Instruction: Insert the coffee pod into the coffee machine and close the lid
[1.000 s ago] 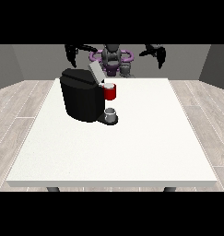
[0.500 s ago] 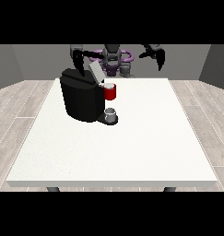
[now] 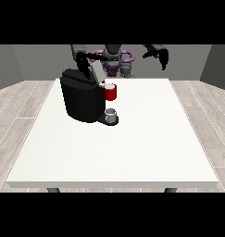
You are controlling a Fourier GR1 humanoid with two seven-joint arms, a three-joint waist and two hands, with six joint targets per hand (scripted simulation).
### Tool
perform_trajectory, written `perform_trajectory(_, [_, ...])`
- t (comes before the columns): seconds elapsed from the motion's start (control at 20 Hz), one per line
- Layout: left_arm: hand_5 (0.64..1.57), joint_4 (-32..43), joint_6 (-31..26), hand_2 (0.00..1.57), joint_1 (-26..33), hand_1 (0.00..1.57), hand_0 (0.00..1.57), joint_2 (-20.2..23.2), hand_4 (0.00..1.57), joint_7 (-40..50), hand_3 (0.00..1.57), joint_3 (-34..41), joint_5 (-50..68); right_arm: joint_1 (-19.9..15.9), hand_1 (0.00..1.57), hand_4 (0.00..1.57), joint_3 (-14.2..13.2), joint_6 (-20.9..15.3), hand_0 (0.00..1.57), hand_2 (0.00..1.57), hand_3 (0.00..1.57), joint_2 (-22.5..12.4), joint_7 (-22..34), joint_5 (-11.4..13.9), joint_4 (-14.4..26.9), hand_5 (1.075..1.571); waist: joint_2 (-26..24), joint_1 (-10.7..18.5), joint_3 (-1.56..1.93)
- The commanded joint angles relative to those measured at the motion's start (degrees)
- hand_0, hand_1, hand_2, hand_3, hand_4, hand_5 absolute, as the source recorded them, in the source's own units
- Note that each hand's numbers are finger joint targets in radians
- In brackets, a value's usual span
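Note:
The black coffee machine (image 3: 80,99) stands on the white table (image 3: 132,148), left of its middle. Its grey lid (image 3: 98,72) is tilted up at the top. A red holder (image 3: 111,93) juts from the machine's front, with a small pale pod (image 3: 109,86) showing at its top. The hand at the view's left (image 3: 84,65) hangs just above the machine's top, beside the raised lid, fingers pointing down and holding nothing. The hand at the view's right (image 3: 157,53) is raised high behind the table's far edge, fingers relaxed and empty.
A small grey cup (image 3: 111,115) sits on the machine's base under the red holder. The robot's torso (image 3: 115,62) is behind the far table edge. The table's near and right parts are bare white surface.
The hand at the view's left has come down and inward from its raised spot to the machine's top by the lid. The other hand has barely moved.

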Motion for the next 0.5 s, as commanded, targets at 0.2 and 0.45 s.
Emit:
perform_trajectory(0.2, [1.571, -3.32, 1.88, 0.00, 2.76, 0.00, 0.00, 1.15, 0.31, 0.42, 0.00, -0.72, -0.70, -4.17, 0.00, 0.13, 1.51, 1.28, 0.00, 0.00, 0.00, -1.52, -0.90, 1.90, 2.25, 1.571, 2.38, -0.48, 0.02])
perform_trajectory(0.45, [1.571, -3.22, 1.49, 0.00, 1.59, 0.00, 0.00, 0.39, 0.35, 0.86, 0.00, -2.62, -1.33, -9.60, 0.00, 0.12, 3.76, -1.82, 0.00, 0.00, 0.00, -0.18, 0.16, 4.98, 1.91, 1.571, 3.39, 1.77, 0.02])
